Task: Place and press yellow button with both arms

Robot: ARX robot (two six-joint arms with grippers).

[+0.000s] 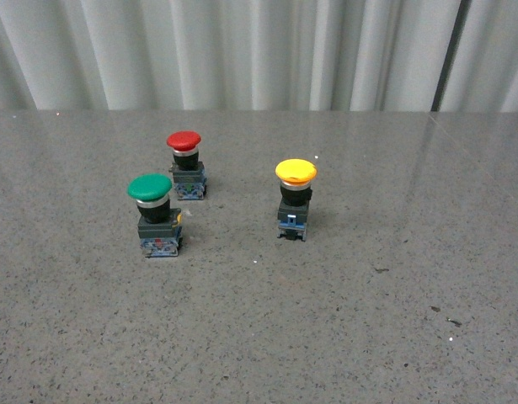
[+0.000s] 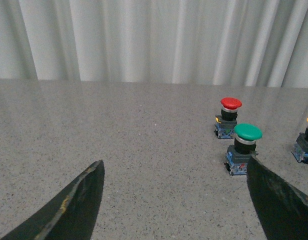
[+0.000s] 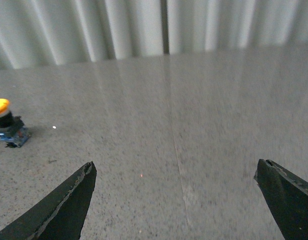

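In the front view a grey speckled table (image 1: 343,320) stretches to a pale pleated curtain (image 1: 259,50); the yellow button (image 1: 296,198) stands upright on it, right of the centre, with its yellow cap on top and its dark base on the surface; well apart to its left stand a green-capped button (image 1: 156,215), nearer the camera, and a red-capped button (image 1: 185,164) just behind that one; neither arm shows here.

In the left wrist view the left gripper (image 2: 175,169) hangs above the table (image 2: 143,150) with its two dark fingers (image 2: 78,200) spread wide and only bare surface between them; ahead stand the green-capped button (image 2: 244,148) and, beyond it, the red-capped button (image 2: 229,117); the yellow button (image 2: 307,142) is cut by the frame edge, outside the claw's span.

In the right wrist view the right gripper (image 3: 175,167) is likewise spread wide and grips nothing; its fingers (image 3: 68,205) frame bare table (image 3: 204,125); the yellow button (image 3: 7,127) stands off to one side, well clear of the fingers.
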